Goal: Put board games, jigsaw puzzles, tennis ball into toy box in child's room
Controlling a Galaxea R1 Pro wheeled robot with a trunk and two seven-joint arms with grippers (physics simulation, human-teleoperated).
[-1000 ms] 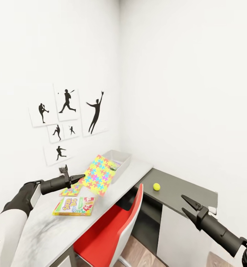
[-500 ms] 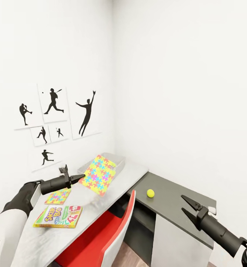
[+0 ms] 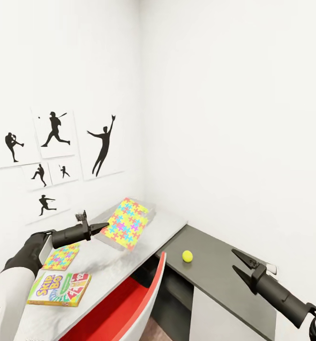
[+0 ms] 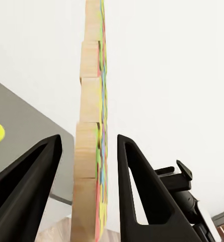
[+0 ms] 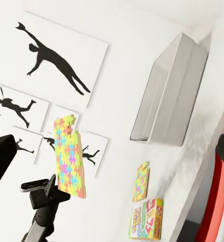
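Your left pincer (image 3: 103,227) was clenched on the edge of a thin multicoloured jigsaw-pattern square (image 3: 125,223), holding it tilted above the light grey surface (image 3: 115,258). Your right pincer (image 3: 239,266) was released, fingers apart, holding nothing, over the dark grey corner section (image 3: 224,270). A second jigsaw-pattern square (image 3: 61,256) lay flat at 7 o'clock from the held one, with the green-yellow-red "Skip-Bo" box (image 3: 59,288) just beside it. The small yellow-green ball (image 3: 187,256) sat on the dark section. The light grey sloped-sided bin (image 5: 169,91) stood beyond the held square.
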